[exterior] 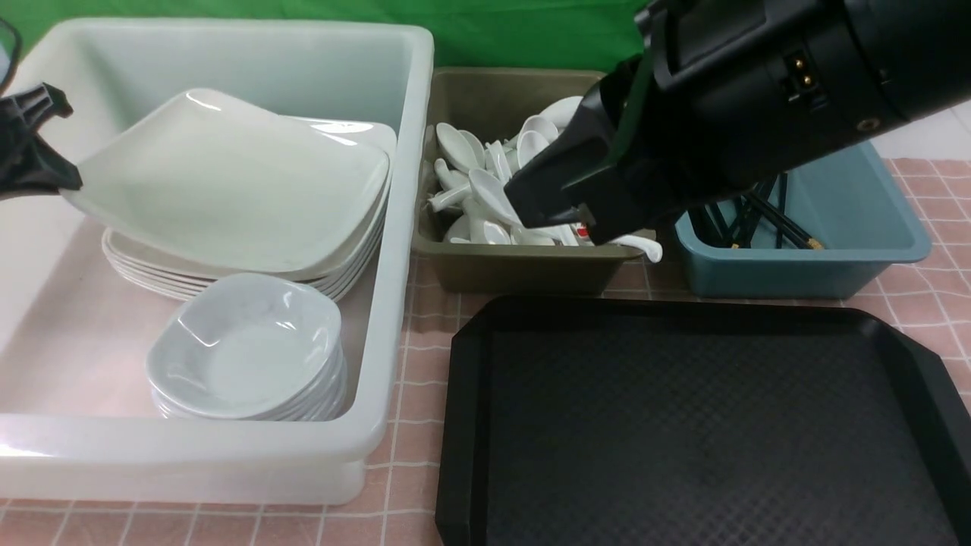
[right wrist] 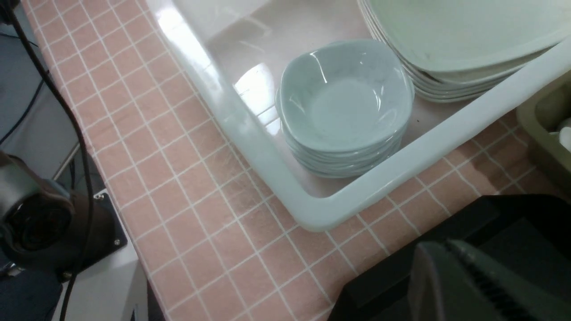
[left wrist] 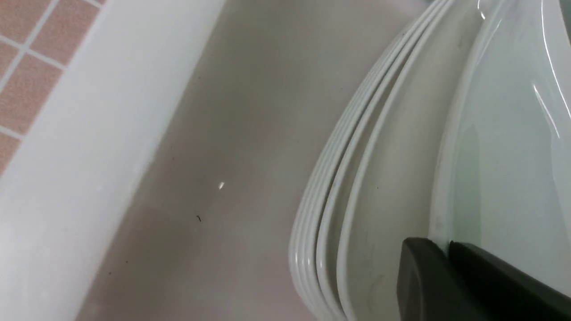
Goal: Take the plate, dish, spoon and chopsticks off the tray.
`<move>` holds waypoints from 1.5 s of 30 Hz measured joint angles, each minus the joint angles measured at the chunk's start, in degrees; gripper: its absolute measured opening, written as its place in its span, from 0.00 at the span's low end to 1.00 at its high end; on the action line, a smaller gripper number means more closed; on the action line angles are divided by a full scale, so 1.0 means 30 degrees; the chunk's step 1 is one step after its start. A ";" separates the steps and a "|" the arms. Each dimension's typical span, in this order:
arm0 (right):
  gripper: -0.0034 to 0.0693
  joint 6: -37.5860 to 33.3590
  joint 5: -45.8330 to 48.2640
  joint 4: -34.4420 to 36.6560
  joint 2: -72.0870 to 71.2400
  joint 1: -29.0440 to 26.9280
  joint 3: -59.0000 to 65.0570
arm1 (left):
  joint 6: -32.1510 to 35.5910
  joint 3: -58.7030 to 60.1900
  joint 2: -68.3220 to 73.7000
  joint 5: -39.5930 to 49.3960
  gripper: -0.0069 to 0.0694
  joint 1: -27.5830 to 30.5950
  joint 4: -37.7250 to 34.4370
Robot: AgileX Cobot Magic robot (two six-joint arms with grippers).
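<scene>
My left gripper is shut on the left rim of the large white plate. It holds the plate tilted over a stack of like plates in the white bin. The small dish tops a stack of dishes in that bin's near corner. My right gripper is shut and empty above the far left corner of the black tray, whose surface is bare. A spoon with red print lies in the olive bin. The black chopsticks rest in the blue bin.
The white bin stands left of the tray on a pink checked cloth. Behind the tray are the olive bin with several white spoons and the blue bin. My right arm hides much of both.
</scene>
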 joint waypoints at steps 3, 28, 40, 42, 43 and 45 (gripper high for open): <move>0.09 0.0093 -0.0106 0.0000 0.0026 0.0000 0.0000 | -0.0063 0.0000 0.0000 -0.0018 0.11 0.0000 0.0151; 0.09 0.2839 0.0377 -0.3788 0.0210 0.0000 -0.1216 | 0.0372 -0.2389 -0.1265 0.3556 0.53 -0.0362 0.0359; 0.09 0.8510 0.4687 -1.4439 -0.5293 0.0000 -0.3057 | 0.1997 -0.3662 -1.1481 0.5039 0.08 -0.9567 0.2844; 0.09 0.8918 0.4687 -1.4757 -0.6316 0.0000 -0.2419 | 0.1514 -0.3299 -1.2402 0.4962 0.08 -1.0837 0.3824; 0.09 0.9374 0.4560 -1.5107 -0.7443 0.0000 -0.1534 | 0.1062 -0.2734 -1.3757 0.4779 0.08 -1.2210 0.4768; 0.09 0.9705 0.4120 -1.5328 -0.8679 0.0000 -0.0404 | 0.0603 -0.1999 -1.4773 0.4538 0.08 -1.3086 0.5570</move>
